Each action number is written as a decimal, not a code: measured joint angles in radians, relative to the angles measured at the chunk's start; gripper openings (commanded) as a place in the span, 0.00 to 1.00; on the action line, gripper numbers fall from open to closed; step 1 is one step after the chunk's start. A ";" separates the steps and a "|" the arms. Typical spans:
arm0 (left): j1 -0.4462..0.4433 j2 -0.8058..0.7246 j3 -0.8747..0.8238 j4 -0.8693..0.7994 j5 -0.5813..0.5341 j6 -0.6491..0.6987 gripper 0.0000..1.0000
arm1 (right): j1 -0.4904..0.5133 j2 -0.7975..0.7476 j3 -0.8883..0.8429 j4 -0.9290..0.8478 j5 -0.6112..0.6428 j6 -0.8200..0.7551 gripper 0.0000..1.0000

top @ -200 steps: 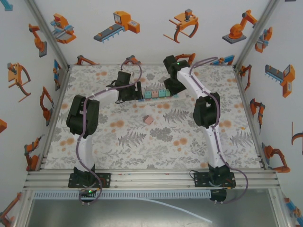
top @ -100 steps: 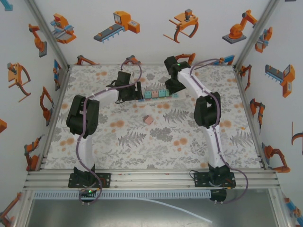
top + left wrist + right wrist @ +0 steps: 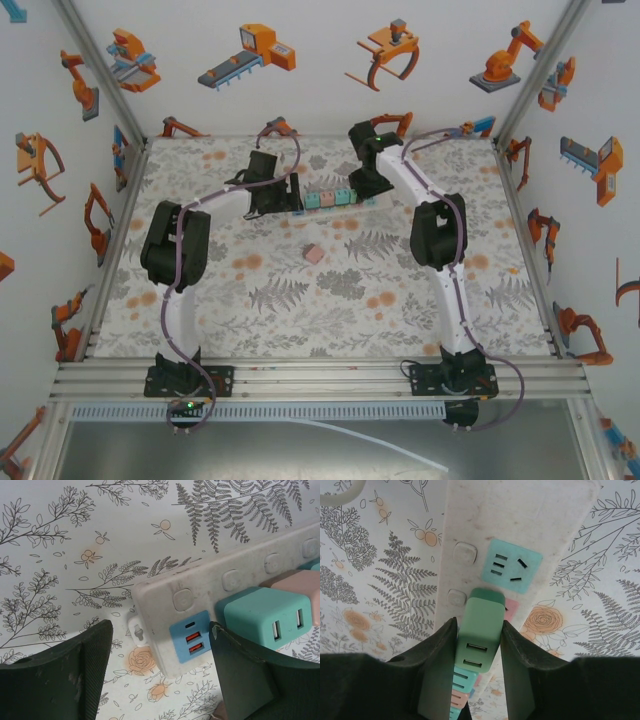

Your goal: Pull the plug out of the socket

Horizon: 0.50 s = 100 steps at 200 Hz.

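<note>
The white socket strip lies across the far middle of the table with several cube plugs in a row on it. In the right wrist view my right gripper is shut on a green cube plug, which stands over the strip just below an empty teal outlet. I cannot tell whether its pins are still in. My left gripper is open, its fingers straddling the strip's end with the blue USB panel. Its right finger sits against a teal plug.
A loose pink cube lies on the floral mat in front of the strip. More teal and pink plugs sit in the row behind the green one. A white cable curves off at the strip's far end. Walls enclose the table.
The right wrist has barely moved. The left arm and the strip have stayed put.
</note>
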 measured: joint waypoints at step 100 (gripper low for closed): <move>-0.013 0.018 0.035 -0.023 -0.079 -0.026 0.68 | -0.024 -0.013 -0.010 -0.018 -0.076 0.039 0.08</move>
